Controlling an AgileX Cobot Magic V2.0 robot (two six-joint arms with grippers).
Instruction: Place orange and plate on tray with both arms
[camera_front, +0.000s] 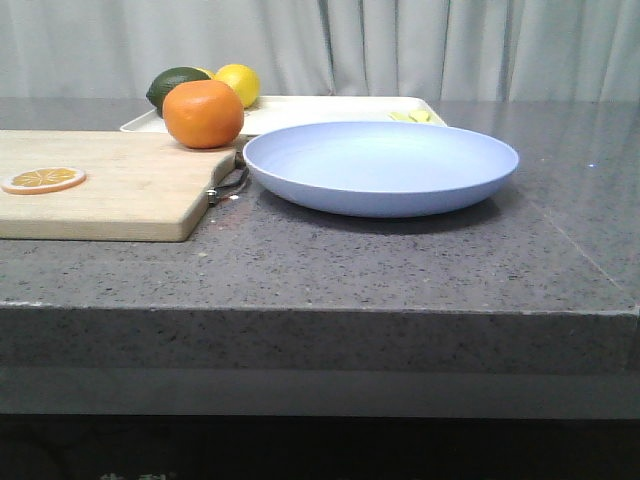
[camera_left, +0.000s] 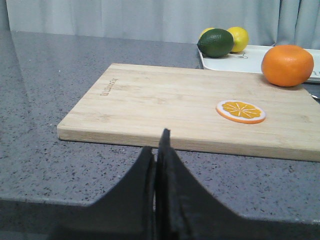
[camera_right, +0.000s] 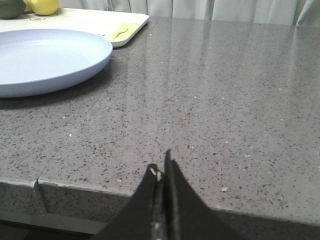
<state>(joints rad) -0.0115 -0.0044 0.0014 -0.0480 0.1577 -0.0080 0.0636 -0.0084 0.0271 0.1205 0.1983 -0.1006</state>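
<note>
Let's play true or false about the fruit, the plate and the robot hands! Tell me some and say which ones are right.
1. The orange sits on the wooden cutting board. True.
2. The plate is already on the tray. False: it rests on the grey table, in front of the tray.
3. The left gripper holds the orange. False: it is shut on nothing, far from the orange.
4. An orange slice lies on the board. True.
5. The right gripper is shut and empty. True.
</note>
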